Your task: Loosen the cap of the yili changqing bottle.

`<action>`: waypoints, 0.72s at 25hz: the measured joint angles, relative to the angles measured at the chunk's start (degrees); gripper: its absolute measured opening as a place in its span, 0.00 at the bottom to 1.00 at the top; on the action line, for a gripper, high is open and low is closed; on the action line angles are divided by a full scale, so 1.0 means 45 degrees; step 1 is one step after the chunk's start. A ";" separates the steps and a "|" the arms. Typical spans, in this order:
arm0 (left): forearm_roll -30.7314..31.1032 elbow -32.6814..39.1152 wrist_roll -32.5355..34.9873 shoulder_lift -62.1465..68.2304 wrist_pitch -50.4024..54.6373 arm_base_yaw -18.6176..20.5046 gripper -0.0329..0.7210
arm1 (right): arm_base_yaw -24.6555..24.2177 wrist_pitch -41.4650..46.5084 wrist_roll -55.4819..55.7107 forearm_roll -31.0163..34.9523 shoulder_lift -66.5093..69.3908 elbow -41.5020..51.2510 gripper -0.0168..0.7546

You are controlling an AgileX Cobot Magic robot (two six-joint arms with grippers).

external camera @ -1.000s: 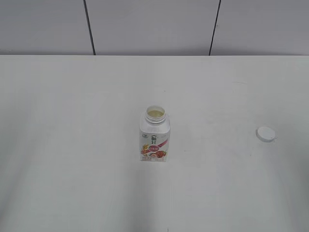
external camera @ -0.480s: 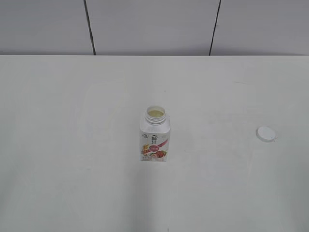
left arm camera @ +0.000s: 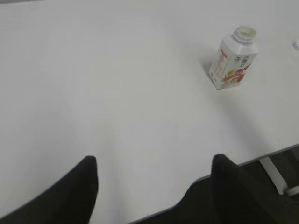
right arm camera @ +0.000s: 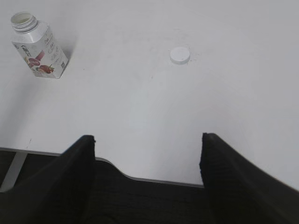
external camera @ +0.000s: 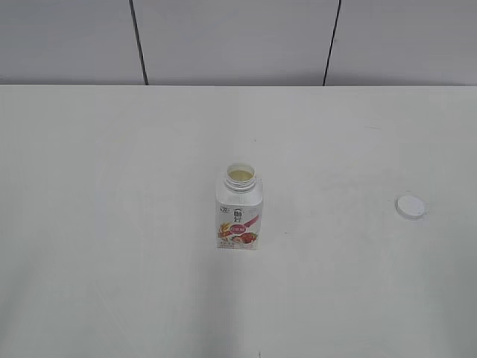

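Both grippers, left (left arm camera: 152, 186) and right (right arm camera: 145, 161), hang spread and empty, while the small white strawberry-labelled plastic bottle (external camera: 239, 209) stands uncapped mid-table, its round white screw cap (external camera: 411, 206) lying well apart, so loosening looks finished

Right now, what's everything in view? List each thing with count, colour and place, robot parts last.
bottle: 1, white with pink-red strawberry label, upright mid-table, neck open, uncapped.
cap: 1, white, lying on the table to the bottle's right, apart from it.
table: 1, white, fills most of each view.
wall: pale grey panels with dark seams, behind the table.
left claw: 1, black, open, empty, near the table's front edge, away from the bottle.
right claw: 1, black, open, empty, near the table's front edge, away from the cap.
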 joint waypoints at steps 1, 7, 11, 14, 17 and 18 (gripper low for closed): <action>0.0000 0.0119 0.0011 0.0000 -0.0406 0.0000 0.66 | 0.0000 0.0000 -0.0168 0.0000 0.0000 0.0000 0.74; 0.0000 0.0490 0.0052 0.0000 -0.1251 0.0000 0.66 | 0.0000 -0.0104 -0.0349 -0.1521 0.0000 0.0056 0.74; 0.0000 0.0500 0.0057 0.0000 -0.1282 0.0000 0.65 | 0.0000 -0.0590 -0.0142 -0.2160 0.0000 0.0162 0.74; 0.0000 0.0500 0.0067 0.0000 -0.1282 0.0000 0.63 | 0.0000 -0.1348 -0.0088 -0.2087 0.0000 0.0519 0.74; -0.0069 0.0525 0.0067 0.0000 -0.1282 0.0000 0.62 | 0.0000 -0.1549 -0.0073 -0.2076 0.0000 0.0572 0.74; -0.0069 0.0526 0.0072 0.0000 -0.1282 0.0024 0.62 | 0.0000 -0.1591 -0.0063 -0.2064 0.0000 0.0572 0.74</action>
